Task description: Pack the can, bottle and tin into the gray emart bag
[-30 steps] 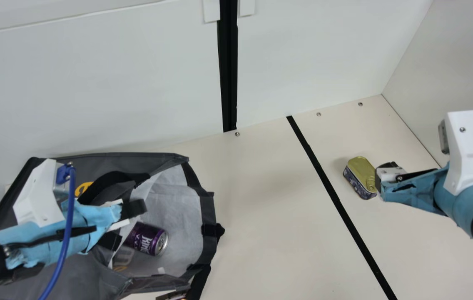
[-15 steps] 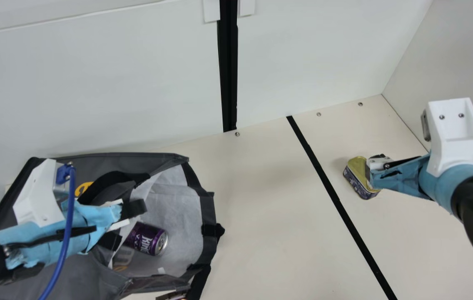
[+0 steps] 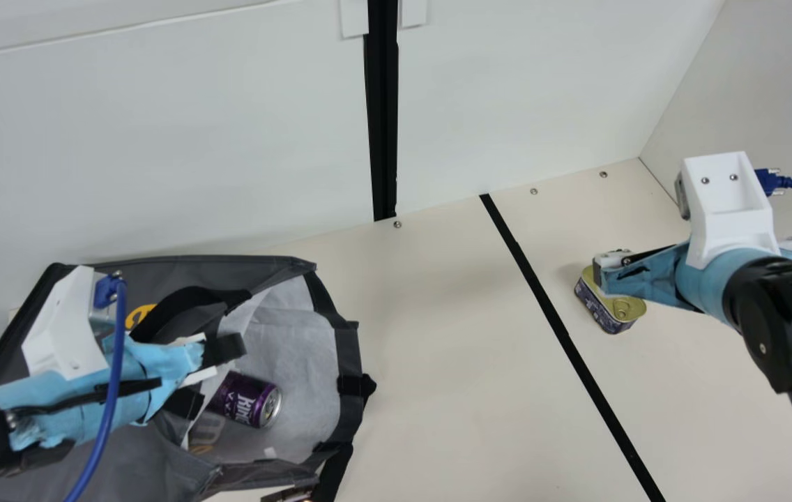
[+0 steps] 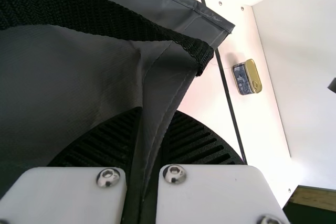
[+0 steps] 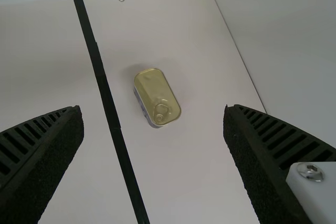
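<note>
The left pincer (image 3: 206,376) grips the gray fabric bag (image 3: 187,272); the right pincer (image 3: 696,259), ribbed, wide open, nears the oblong tin (image 3: 622,307).

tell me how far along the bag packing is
Done: the purple can lies inside the gray bag. A clear item beside it may be the bottle, but it is too hidden to be sure.

In hand: the left gripper pinches the bag's fabric; the right gripper is open above the tin, holding nothing.

Left: the tin, on the table, needs grasping and packing.
</note>
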Motion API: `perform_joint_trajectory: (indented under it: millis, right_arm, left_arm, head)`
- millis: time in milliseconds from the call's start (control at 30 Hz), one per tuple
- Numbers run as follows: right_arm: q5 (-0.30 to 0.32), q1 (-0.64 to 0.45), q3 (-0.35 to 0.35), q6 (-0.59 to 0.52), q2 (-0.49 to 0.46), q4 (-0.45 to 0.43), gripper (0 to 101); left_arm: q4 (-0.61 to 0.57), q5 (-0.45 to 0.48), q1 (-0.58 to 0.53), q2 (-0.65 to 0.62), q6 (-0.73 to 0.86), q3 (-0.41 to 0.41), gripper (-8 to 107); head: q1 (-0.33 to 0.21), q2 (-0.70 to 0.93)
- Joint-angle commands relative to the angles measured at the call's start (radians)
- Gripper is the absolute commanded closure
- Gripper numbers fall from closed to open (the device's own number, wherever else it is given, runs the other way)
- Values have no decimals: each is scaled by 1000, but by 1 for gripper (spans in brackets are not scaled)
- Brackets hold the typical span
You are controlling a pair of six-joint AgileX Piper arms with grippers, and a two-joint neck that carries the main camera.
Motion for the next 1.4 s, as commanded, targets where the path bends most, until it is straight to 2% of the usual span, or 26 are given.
perform_joint_trajectory:
  millis: [0, 633, 1367]
  right_arm:
    - [-11, -7, 5, -13, 13, 12, 10]
    - [-116, -97, 37, -158, 160, 119, 10]
    - [-175, -176, 8, -285, 338, 198, 10]
  left_arm:
    - [0, 0, 0, 0, 0, 0, 89]
    - [0, 0, 0, 0, 0, 0, 89]
    - [0, 0, 0, 0, 0, 0, 89]
  head:
    - [-23, -1]
    - [-23, -1]
    - [-23, -1]
